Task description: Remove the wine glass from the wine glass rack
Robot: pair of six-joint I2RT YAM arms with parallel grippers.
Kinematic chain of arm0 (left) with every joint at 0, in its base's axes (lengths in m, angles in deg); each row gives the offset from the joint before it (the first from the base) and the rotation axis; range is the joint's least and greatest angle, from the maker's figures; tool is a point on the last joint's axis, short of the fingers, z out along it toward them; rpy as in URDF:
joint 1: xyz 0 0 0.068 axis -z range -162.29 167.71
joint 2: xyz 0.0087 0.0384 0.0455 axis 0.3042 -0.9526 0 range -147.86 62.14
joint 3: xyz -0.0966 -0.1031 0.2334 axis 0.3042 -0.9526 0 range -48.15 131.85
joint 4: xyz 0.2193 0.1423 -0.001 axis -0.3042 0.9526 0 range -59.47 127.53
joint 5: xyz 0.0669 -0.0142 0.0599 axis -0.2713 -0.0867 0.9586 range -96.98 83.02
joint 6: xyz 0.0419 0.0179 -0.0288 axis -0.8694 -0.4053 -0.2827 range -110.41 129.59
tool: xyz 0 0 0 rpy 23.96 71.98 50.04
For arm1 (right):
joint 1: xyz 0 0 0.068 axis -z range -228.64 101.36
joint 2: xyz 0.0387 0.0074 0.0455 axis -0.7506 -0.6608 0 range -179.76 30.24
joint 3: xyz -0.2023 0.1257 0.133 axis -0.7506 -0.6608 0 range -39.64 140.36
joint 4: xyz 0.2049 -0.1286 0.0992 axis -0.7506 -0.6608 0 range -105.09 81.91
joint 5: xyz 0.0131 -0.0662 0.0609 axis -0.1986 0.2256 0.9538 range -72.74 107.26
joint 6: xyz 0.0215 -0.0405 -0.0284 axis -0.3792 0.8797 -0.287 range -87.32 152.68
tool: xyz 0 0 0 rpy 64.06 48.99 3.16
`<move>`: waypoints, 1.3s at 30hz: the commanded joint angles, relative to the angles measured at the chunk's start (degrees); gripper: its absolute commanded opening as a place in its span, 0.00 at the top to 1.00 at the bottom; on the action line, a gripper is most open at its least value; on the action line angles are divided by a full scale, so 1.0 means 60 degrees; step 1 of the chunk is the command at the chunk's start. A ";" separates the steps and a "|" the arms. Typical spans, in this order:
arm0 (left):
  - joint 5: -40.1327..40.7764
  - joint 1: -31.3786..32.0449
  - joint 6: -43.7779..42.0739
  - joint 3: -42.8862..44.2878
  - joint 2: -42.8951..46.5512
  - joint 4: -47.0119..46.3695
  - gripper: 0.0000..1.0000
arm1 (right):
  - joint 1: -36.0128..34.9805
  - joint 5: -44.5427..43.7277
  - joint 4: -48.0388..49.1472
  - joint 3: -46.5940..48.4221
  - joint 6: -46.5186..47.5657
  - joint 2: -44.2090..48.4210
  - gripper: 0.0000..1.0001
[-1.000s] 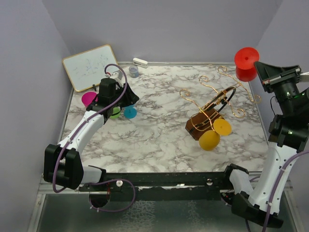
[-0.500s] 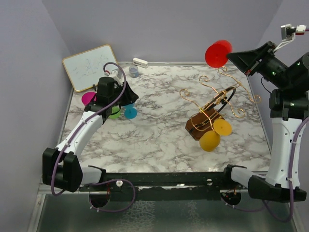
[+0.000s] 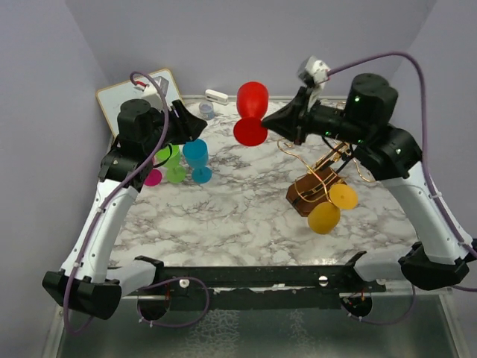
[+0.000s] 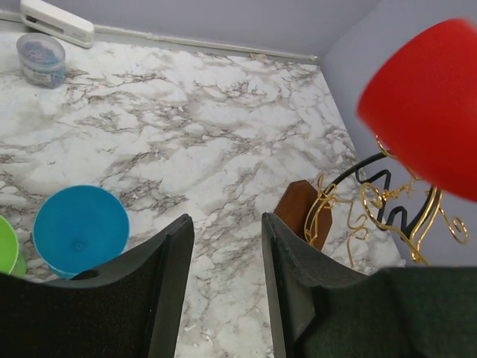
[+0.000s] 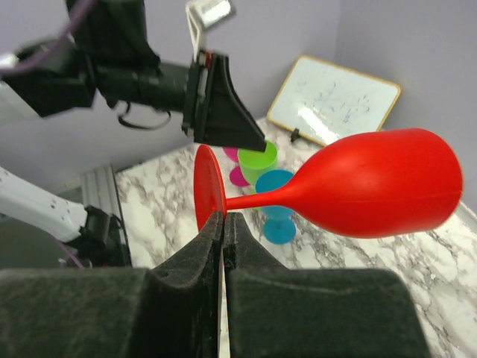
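My right gripper point(image 3: 268, 124) is shut on the foot rim of a red wine glass point(image 3: 251, 98) and holds it in the air over the back middle of the table, lying sideways. In the right wrist view the gripper point(image 5: 223, 218) pinches the red disc, with the red wine glass's point(image 5: 373, 186) bowl to the right. The wine glass rack point(image 3: 316, 191), a brown block with gold wire arms, stands at the right with one yellow glass point(image 3: 324, 216) hanging on it. My left gripper point(image 3: 195, 128) is open and empty, raised at the back left; its jaws point(image 4: 223, 246) frame bare marble, with the rack point(image 4: 302, 212) beyond.
A blue glass point(image 3: 197, 156), a green glass point(image 3: 168, 160) and a pink glass point(image 3: 151, 177) stand under the left arm. A whiteboard point(image 3: 123, 101) leans at the back left. A white object point(image 3: 216, 95) and a small grey-blue pot point(image 3: 206, 110) sit by the back wall.
My right arm has swung left with the red glass, from the far right corner to over the back middle. My left arm has risen from among the coloured glasses.
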 commanded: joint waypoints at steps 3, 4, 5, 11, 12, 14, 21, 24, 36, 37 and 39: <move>0.0152 0.0045 0.0150 0.0865 0.0815 0.2007 0.55 | -0.3557 -0.5997 -0.0050 -0.1584 0.2957 0.0771 0.99; 0.0237 0.0048 0.0201 0.0965 0.0920 0.2283 0.55 | -0.3870 -0.6299 0.0204 -0.2028 0.3051 0.1019 0.99; 0.0299 0.0052 0.0261 0.1028 0.1003 0.2527 0.55 | -0.4129 -0.6560 0.0382 -0.2415 0.3105 0.1264 0.99; 0.0325 0.0052 0.0556 0.1157 0.1590 0.3321 0.55 | -0.5311 -0.7271 0.0828 -0.4199 0.3405 0.2116 0.99; 0.0293 0.0048 0.0594 0.1124 0.1652 0.3354 0.55 | -0.5514 -0.7390 0.0857 -0.4430 0.3457 0.2134 0.99; 0.0153 0.0043 0.0671 0.0965 0.1773 0.3320 0.55 | -0.5899 -0.7636 0.0850 -0.4781 0.3543 0.2048 0.99; -0.0322 0.0048 0.0599 0.0501 0.1983 0.3386 0.55 | -0.6795 -0.8334 0.1583 -0.5807 0.3831 0.1988 0.99; -0.0703 0.0050 0.0483 0.0500 0.2033 0.3270 0.55 | -0.6872 -0.8302 0.1524 -0.5719 0.3784 0.1895 0.99; -0.1483 0.0050 0.0149 -0.0236 0.2327 0.3116 0.55 | -0.6936 -0.8371 0.1529 -0.5418 0.3677 0.1764 0.99; -0.1687 0.0050 0.0088 -0.0330 0.2398 0.2980 0.55 | -0.6936 -0.8416 0.1529 -0.5382 0.3665 0.1771 0.99; -0.2232 0.0048 -0.0037 -0.0683 0.2606 0.2634 0.54 | -0.6933 -0.8514 0.1568 -0.5295 0.3685 0.1770 0.99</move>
